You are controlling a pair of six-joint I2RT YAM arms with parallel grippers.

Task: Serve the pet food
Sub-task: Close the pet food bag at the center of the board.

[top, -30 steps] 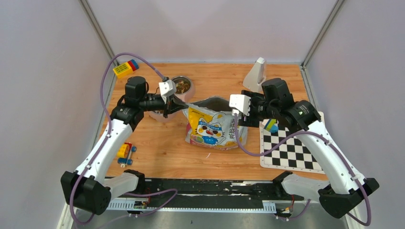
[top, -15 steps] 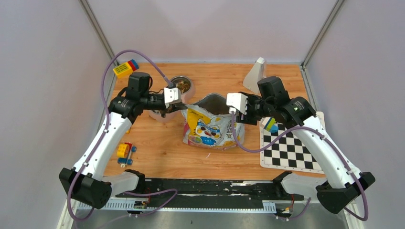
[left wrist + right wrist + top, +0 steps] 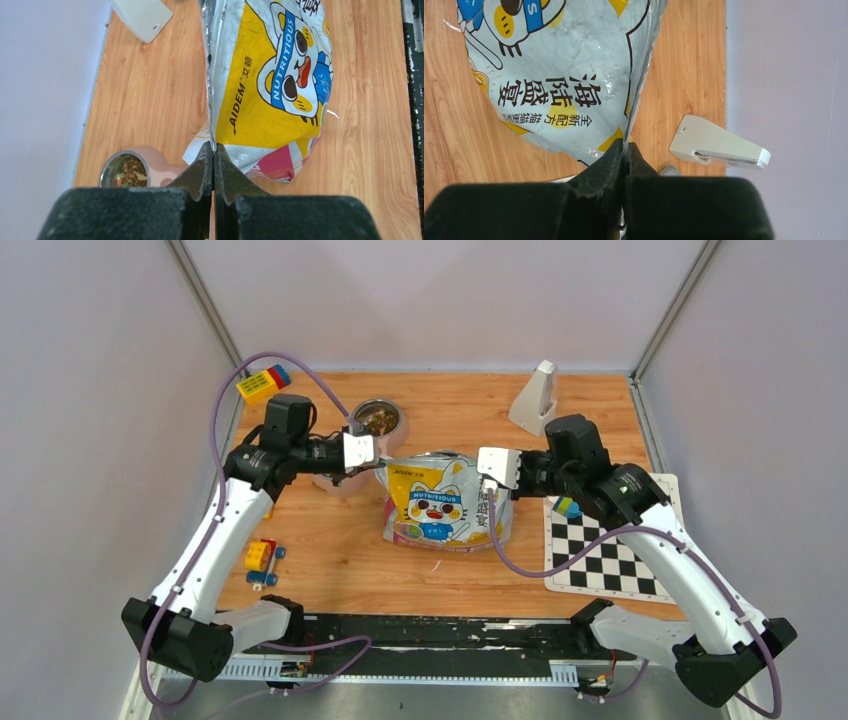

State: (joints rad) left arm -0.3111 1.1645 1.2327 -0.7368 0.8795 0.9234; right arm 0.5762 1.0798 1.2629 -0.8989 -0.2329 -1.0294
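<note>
As I look along the wooden bench from the left, a yellow toy brick lies at the far corner and a small toy car lies nearer to me. Next comes the pink double bowl. Its steel cup at the far side contains brown kibble. The left tool is closed and pinches the left top corner of the yellow-and-white pet food bag. This bag stands in the middle of the bench with the cartoon cat facing me, and its mouth is pulled flat. The right tool is also closed and grips the right edge of the bag near the top. Behind it stands a white wedge-shaped object. At the far right lies a checkerboard, and a small coloured block lies at its far corner.
</note>
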